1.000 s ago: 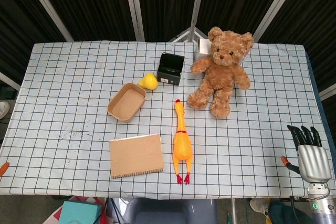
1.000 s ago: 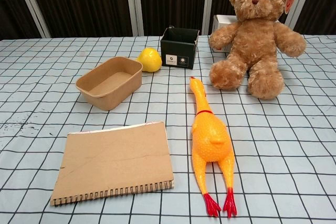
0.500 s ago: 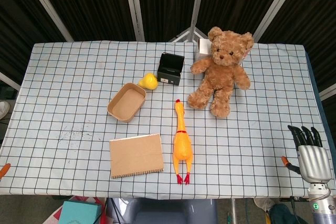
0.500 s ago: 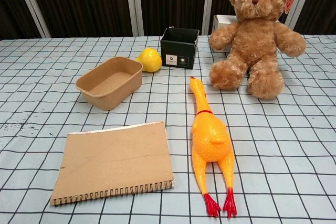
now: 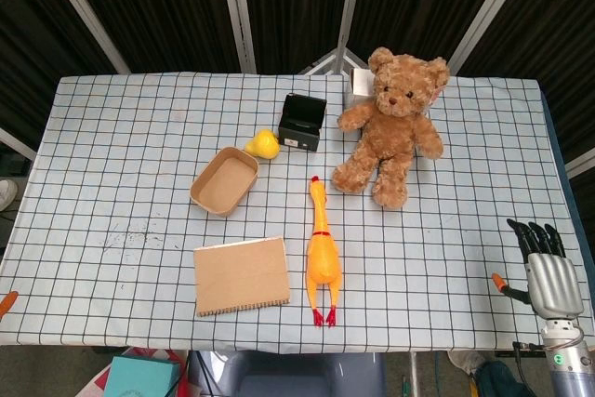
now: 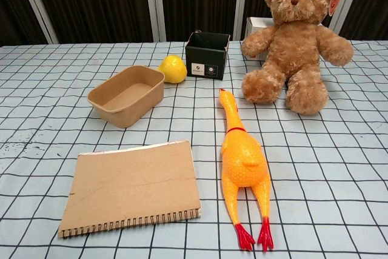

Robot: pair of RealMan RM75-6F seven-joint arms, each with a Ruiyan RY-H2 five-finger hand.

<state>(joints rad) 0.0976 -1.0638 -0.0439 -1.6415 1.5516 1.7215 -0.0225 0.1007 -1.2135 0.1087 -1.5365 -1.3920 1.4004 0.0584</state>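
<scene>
Teddy bear (image 5: 390, 125) sits far right, against the white box (image 5: 359, 86). Right hand (image 5: 544, 267) hangs off the near-right table corner, fingers apart, empty. Risk: a careless reach topples the bear.

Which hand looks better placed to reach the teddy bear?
Probably the right hand: it hangs open at the table's right edge, on the bear's side. Of the left, only an orange tip shows.

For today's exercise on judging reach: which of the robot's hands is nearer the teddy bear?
The right. The right hand is at the table's near right corner, below and right of the bear. Only an orange tip of the left shows, far left.
</scene>
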